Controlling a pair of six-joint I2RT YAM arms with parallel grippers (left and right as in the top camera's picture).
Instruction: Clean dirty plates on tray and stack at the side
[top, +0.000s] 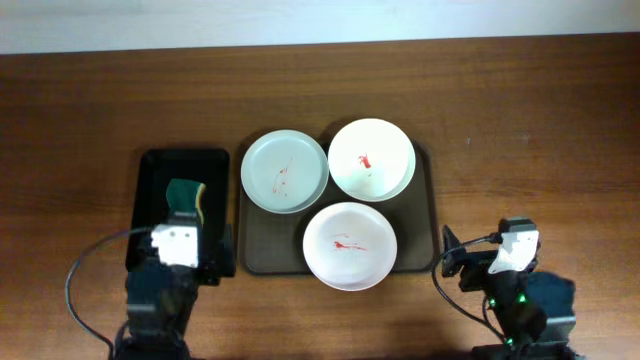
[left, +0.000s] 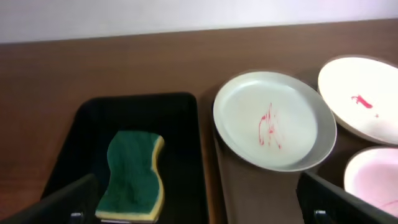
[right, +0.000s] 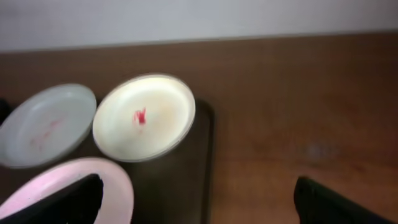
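Across the brown wooden table (top: 80, 90) the largest thing is the dark brown tray (top: 268, 245) at the centre, and just beside it on the left lies a narrower black tray (top: 150, 190). On the brown tray sit a pale green-grey plate (top: 285, 171) at the far left, a white plate (top: 371, 159) at the far right with its rim close against the green one, and a second white plate (top: 350, 245) on the near side, its edge jutting past the tray's near rim. None is stacked, and each carries a small red smear near its middle. On the black tray lies a green sponge (top: 185, 196) (yellow along its underside, as the left wrist view shows). The left gripper (left: 205, 204) hangs over the near end of the black tray, its fingers (left: 62, 205) spread wide with nothing between them. The right gripper (right: 199, 204) hovers by the brown tray's near right corner, fingers (right: 348, 202) parted and empty
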